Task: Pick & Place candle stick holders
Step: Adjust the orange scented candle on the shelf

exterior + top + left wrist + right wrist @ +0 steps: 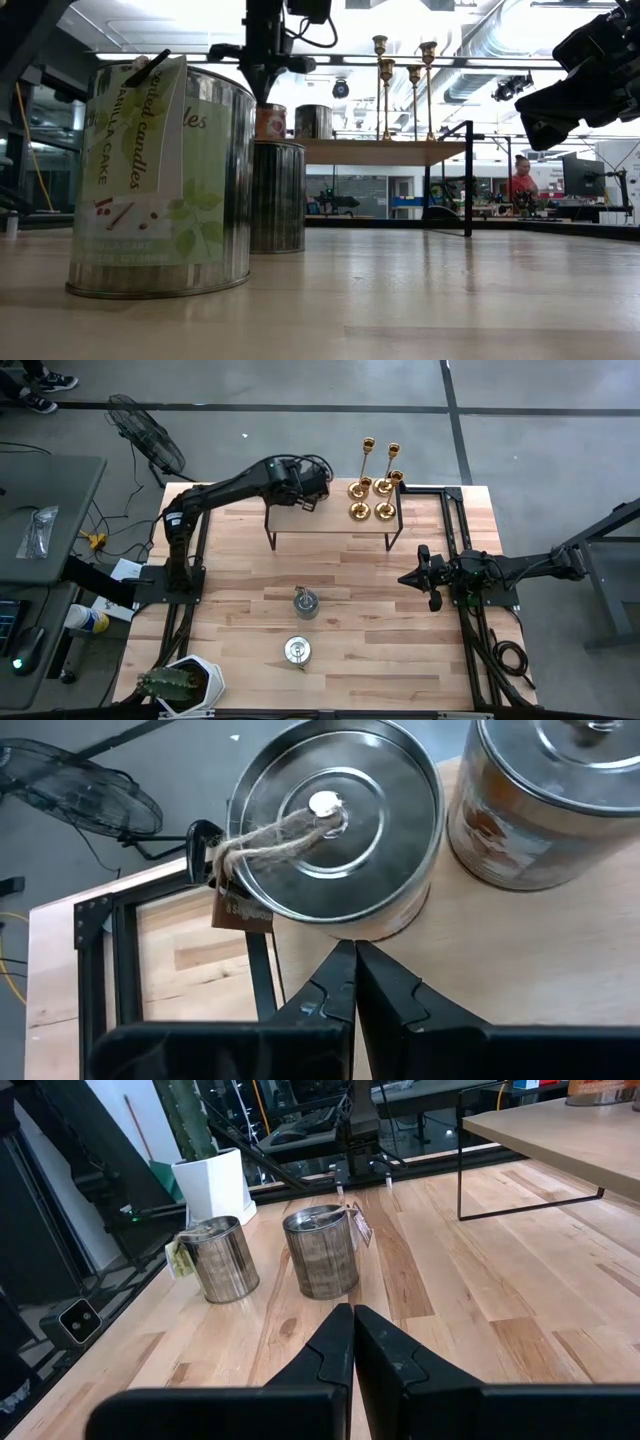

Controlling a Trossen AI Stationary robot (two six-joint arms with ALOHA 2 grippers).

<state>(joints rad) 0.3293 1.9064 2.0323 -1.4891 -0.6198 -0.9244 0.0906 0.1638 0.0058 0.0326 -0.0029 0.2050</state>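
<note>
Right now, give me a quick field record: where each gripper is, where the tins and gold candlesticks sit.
left gripper: shut, empty, over the raised shelf beside two tins
right gripper: shut, empty, waiting at the table's right side
gold candlesticks: four, upright, clustered at the shelf's right end
tins on table: two, standing apart at centre
potted cactus: near-left corner

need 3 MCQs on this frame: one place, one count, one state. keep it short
1. Where do the gold candlesticks stand?
A. on the raised shelf's right end
B. on the floor
C. beside the cactus

2. How many silver tins stand on the tabletop below the shelf?
A. none
B. two
C. five

3. The left gripper is:
A. holding a candlestick
B. wide open
C. shut, holding nothing

Key: A, the high view shows them clustered at that end. B, one tin and another sit mid-table. C, its fingers meet above a lidded tin on the shelf.
</note>
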